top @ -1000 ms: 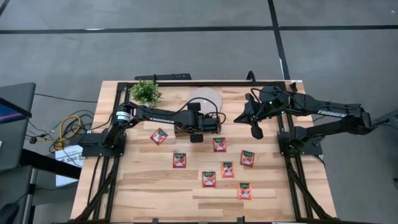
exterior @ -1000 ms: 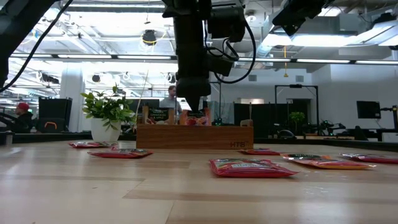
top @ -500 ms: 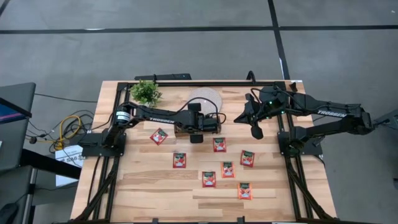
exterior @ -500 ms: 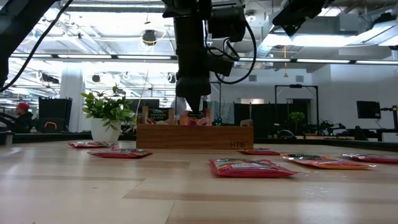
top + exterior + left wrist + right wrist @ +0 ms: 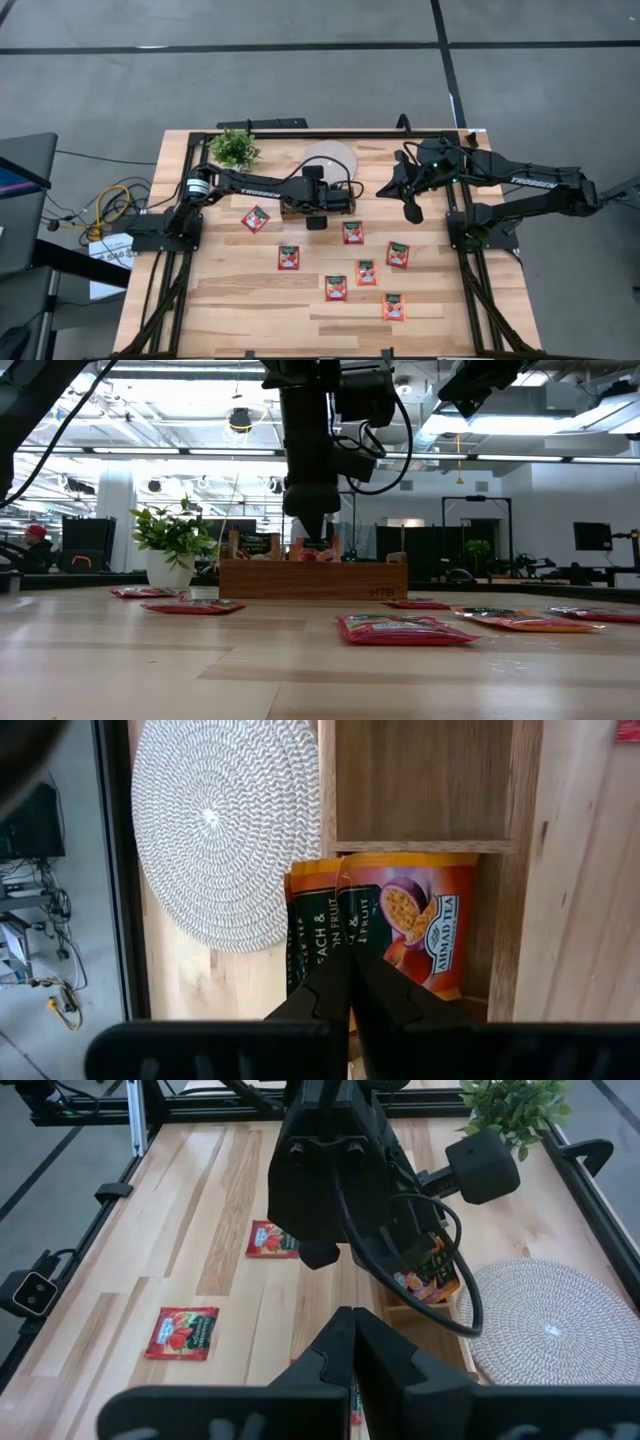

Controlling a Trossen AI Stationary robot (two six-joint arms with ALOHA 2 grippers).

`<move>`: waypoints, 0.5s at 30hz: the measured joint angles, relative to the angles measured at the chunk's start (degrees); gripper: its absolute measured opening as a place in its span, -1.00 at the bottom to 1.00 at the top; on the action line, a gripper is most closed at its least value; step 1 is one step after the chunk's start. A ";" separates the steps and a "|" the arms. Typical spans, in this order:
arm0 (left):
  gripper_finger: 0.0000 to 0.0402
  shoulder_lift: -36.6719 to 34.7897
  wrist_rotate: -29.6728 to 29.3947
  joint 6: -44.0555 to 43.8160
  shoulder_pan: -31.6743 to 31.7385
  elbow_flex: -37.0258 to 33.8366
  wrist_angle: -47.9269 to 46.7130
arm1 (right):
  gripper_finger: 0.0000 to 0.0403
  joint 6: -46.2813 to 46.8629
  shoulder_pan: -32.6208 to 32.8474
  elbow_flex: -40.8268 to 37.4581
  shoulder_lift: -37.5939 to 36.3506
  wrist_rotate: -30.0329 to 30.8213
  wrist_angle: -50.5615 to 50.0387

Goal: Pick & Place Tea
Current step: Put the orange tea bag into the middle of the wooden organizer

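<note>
My left gripper [image 5: 318,205] hangs over the brown wooden tray [image 5: 312,580], in front of the white disc. Its fingers [image 5: 330,990] are shut, pinching the edge of an orange-and-green tea sachet [image 5: 315,925] that stands in a tray compartment beside another sachet [image 5: 420,920]. The neighbouring compartment [image 5: 430,780] shows a bare bottom. Several red tea sachets [image 5: 352,232] lie flat on the table in front of the tray, one at the left [image 5: 256,218] and one nearest the front edge [image 5: 393,307]. My right gripper [image 5: 411,205] hovers right of the tray, shut and holding nothing [image 5: 352,1320].
A round woven white disc [image 5: 330,158] lies behind the tray. A small potted plant [image 5: 235,148] stands at the back left. Black frame rails run along the table's sides. In the low view, sachets [image 5: 400,628] lie low on the boards.
</note>
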 joint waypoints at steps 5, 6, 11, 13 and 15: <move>-1.00 0.00 -0.18 -0.01 0.00 0.00 0.61 | -1.00 -0.01 0.00 0.00 0.00 0.00 -0.02; -1.00 0.00 -0.20 0.05 0.00 0.00 0.80 | -1.00 0.01 0.00 0.00 0.00 0.00 -0.01; -1.00 0.00 -0.24 0.24 0.00 0.00 1.71 | -1.00 0.01 0.00 0.00 0.00 0.00 -0.02; -1.00 0.00 -0.26 0.30 0.00 0.00 1.81 | -1.00 0.01 0.00 0.00 0.00 0.00 -0.02; -1.00 0.00 -0.28 0.31 0.00 0.00 1.82 | -1.00 0.01 0.00 0.00 0.00 0.00 -0.01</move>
